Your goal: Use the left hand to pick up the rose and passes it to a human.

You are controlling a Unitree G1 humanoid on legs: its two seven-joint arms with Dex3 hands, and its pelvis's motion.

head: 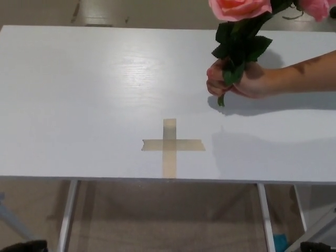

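White tabletop [79, 105] fills most of the head view, on pale metal legs [67, 215], with tan floor showing below its near edge. A person's arm [304, 76] reaches in from the picture's right, low over the far right part of the tabletop, casting a shadow on the surface beneath it. The person's hand [236, 81] is closed around the lower stem of the rose [239, 31], holding it roughly upright; the stem's cut end pokes out just below the fist, near the tabletop, contact unclear. The pink bloom is cut off by the top edge; dark green leaves cluster directly above the fist. A second pink bloom [317, 6] shows at the top right corner. A cross of tan tape [170, 145] lies flat near the front edge, centre, well apart from the rose. Left robot hand [23, 245]: only a dark sliver at the bottom left corner, open or closed cannot tell. Right robot hand [315, 245]: dark sliver at the bottom right, likewise cannot tell.
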